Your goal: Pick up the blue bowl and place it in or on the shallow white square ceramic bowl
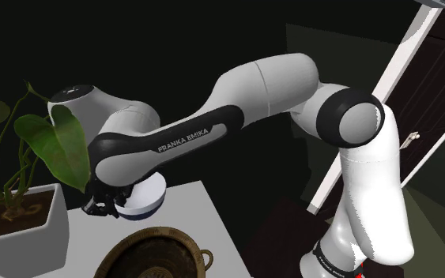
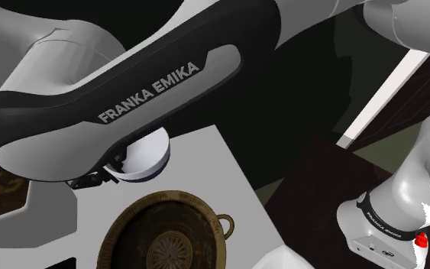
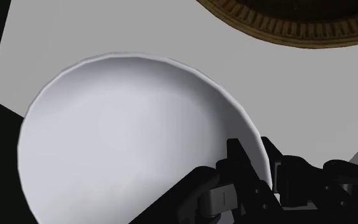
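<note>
Item one: the brand name "FRANKA EMIKA" in white capital letters. It stands on the black curved cover panel of the white robot arm, on the forearm link, as seen in the shoulder view. The second exterior view shows the same wording on the same panel, running along the panel's length.

Item two: a line of small white letters on the black band round the arm's lowest link, in the second exterior view. It looks like the same brand name, but cannot be read with certainty. The shoulder view shows this band too, with lettering too small to read.
</note>
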